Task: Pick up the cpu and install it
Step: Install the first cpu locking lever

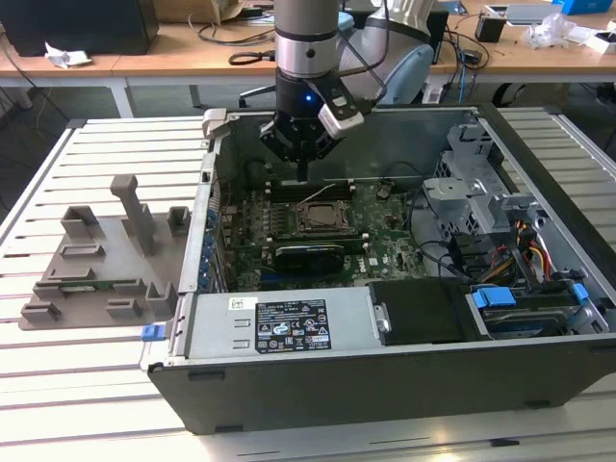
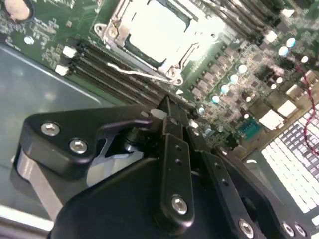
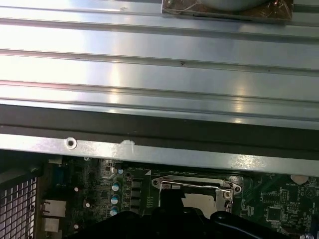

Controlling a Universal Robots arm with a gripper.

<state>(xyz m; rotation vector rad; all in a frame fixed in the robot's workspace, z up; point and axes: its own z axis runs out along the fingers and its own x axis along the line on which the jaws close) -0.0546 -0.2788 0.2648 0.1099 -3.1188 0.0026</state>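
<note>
The arm's jaws point(image 1: 302, 171) hang inside the open computer case point(image 1: 404, 375), poised above the circuit board point(image 1: 385, 245) at the far edge of the socket point(image 1: 322, 219). In the second wrist view the two fingers point(image 2: 175, 144) stand pressed together with nothing between them. The cpu point(image 2: 154, 27) lies just ahead of the jaws, a pale square seated within the socket frame point(image 2: 117, 37), whose retaining lever point(image 2: 134, 73) stands unlatched beside it. Judged from this, the placing step appears done and the jaws are empty; securing the chip would call for a careful push on that thin wire. The grey holder block point(image 1: 101, 260) rests on the slatted metal table point(image 1: 58, 385), well away from the jaws; wooden desks point(image 1: 173, 48) with cables stand behind.
</note>
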